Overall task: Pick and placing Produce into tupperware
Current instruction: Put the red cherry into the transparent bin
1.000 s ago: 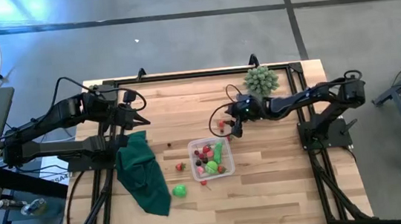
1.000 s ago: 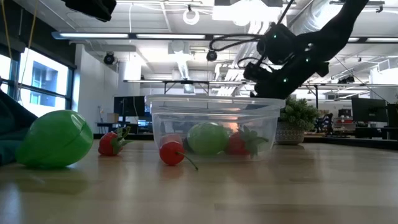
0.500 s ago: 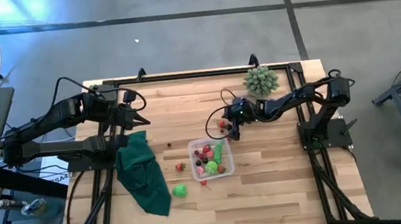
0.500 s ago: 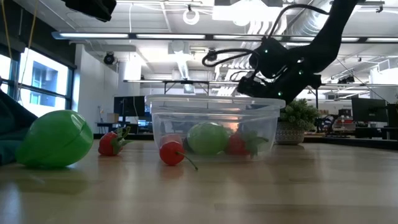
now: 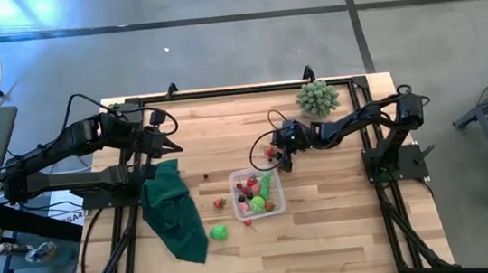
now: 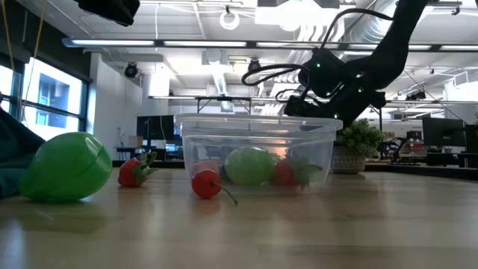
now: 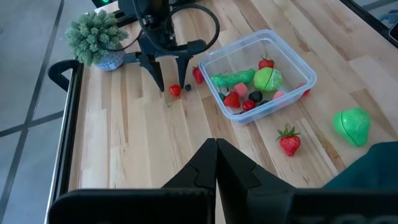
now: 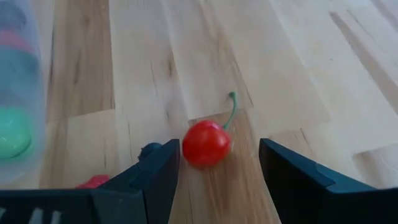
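Note:
The clear tupperware (image 5: 257, 194) stands on the table with several red and green produce pieces inside; it also shows in the low view (image 6: 254, 153) and the left wrist view (image 7: 261, 74). My right gripper (image 8: 219, 152) is open and low over the table just beyond the tupperware's far side (image 5: 279, 156). Its fingers stand on either side of a red cherry (image 8: 204, 143) that lies on the wood; I cannot tell whether they touch it. My left gripper (image 7: 216, 149) is shut and empty, raised at the table's left (image 5: 172, 146).
A blueberry (image 7: 187, 87) and a strawberry (image 7: 198, 74) lie beside the cherry. A strawberry (image 5: 219, 203), a green round piece (image 5: 220, 233) and a cherry (image 6: 205, 183) lie near the tupperware's left and near sides. A dark green cloth (image 5: 175, 212) lies left, a spiky plant (image 5: 317, 98) far right.
My right gripper has gone down and a little toward the table's left, closing in on the red cherry beyond the tupperware. Its fingers stay open.

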